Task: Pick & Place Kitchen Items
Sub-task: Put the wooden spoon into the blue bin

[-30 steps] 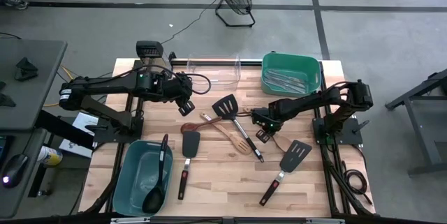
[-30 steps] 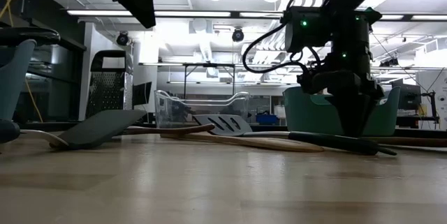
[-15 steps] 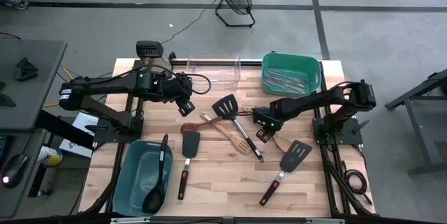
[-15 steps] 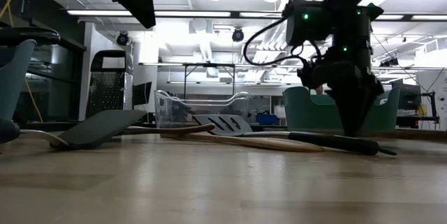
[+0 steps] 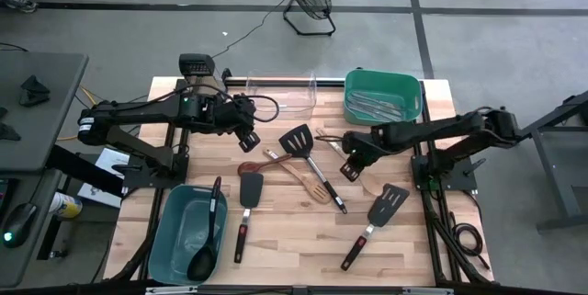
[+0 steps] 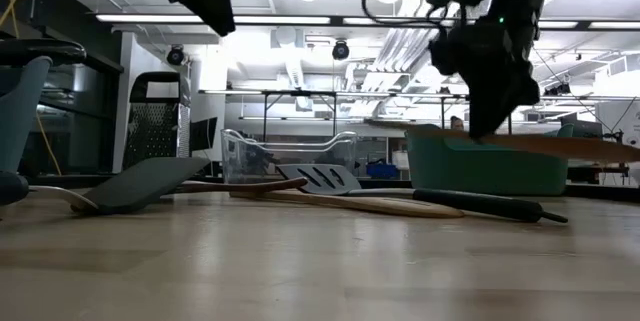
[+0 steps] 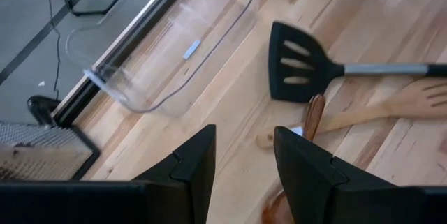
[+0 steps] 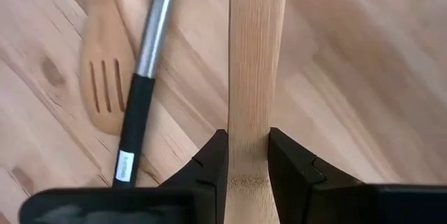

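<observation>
My right gripper (image 5: pixel 352 163) hangs over the table's middle right, shut on a flat wooden utensil (image 6: pixel 545 145). My left gripper (image 5: pixel 248 139) stands open and holds nothing, high above the table near the clear bin (image 5: pixel 280 93). Flat on the table lie a black slotted turner with a metal shaft (image 5: pixel 299 139), a wooden slotted spatula (image 5: pixel 318 190), a wooden spoon (image 5: pixel 266 161), a red-trimmed black turner (image 5: pixel 249 190) and another black turner (image 5: pixel 386 205). A black ladle (image 5: pixel 208 240) rests in the teal tub (image 5: pixel 179 231). My right gripper pinches the wooden utensil's flat handle (image 8: pixel 249 112) by its two long edges between its two fingers. The fingers (image 8: pixel 213 158) come steeply from above. The utensil is lifted clear of the table and lies about level in the low view (image 6: pixel 560 146).
A green tub (image 5: pixel 404 111) at the far right holds silvery metal pieces (image 5: pixel 377 104). The teal tub stands at the near left corner. Bare wood shows along the table's near edge between the two turners.
My right gripper has risen, staying shut, and has carried the wooden utensil up off the table. The utensil now hangs about level above the other pieces, which have stayed in place.
</observation>
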